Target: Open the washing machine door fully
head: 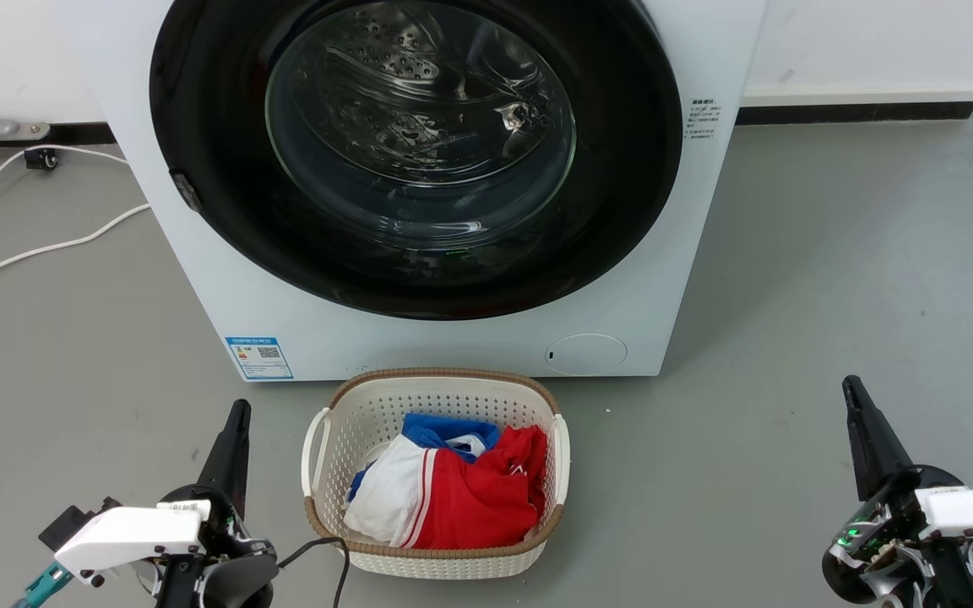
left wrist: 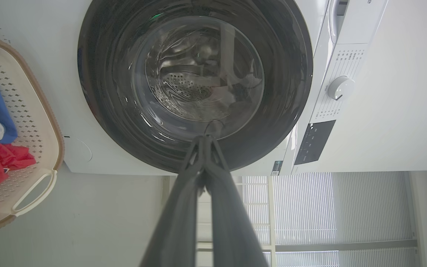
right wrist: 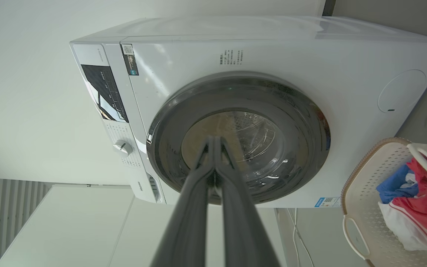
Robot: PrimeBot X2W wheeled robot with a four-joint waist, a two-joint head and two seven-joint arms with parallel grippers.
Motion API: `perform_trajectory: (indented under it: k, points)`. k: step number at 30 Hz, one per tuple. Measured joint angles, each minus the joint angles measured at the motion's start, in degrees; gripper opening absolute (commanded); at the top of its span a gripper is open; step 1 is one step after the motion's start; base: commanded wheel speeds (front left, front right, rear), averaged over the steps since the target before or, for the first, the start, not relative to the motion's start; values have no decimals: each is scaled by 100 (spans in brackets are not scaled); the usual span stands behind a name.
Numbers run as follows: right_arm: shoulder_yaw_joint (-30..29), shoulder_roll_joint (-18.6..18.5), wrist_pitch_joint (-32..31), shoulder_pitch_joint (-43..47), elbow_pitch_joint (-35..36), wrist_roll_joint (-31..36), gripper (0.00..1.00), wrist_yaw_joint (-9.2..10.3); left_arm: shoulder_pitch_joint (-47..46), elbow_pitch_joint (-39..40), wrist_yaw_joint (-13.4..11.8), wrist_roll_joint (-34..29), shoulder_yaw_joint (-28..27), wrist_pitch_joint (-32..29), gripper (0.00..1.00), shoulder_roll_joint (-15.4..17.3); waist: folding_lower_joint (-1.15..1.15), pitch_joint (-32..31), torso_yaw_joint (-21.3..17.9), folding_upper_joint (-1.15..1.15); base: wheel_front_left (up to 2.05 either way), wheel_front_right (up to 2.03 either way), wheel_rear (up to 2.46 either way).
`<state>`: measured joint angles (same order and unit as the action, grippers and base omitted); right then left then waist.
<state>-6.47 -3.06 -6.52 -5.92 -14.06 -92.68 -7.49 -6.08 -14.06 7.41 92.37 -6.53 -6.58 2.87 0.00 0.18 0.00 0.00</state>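
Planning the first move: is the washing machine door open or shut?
Shut. The washing machine door sits flush against the machine's white front, with no gap showing around its black ring.

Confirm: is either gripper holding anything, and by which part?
Nothing is held: the left gripper and right gripper are both shut, empty, apart from the washing machine door.

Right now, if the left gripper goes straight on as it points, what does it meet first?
Probably the door: the shut left gripper aims at the rim of its glass. Depth is unclear.
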Motion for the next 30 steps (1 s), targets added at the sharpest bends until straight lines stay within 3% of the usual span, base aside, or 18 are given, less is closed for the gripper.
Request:
perform_trajectory:
  k: [13,14,23,30]
  points:
    - [-1,1,0,0,0,8,0,0,-1,0,0,0,0,0,0,0,0,0,0,0,0,0,0]
    - [1,2,1,15,-26,4,100,0,15,-30,-2,0,3,2,100,-2,0,0,0,0,0,0,0]
    - [-23,27,164,251,-164,149,100,9,240,-75,-9,-110,65,172,100,-27,0,3,2,0,0,0,0]
    - [-94,30,357,346,111,973,100,9,260,132,-121,-832,33,359,100,-27,0,12,2,0,0,0,0]
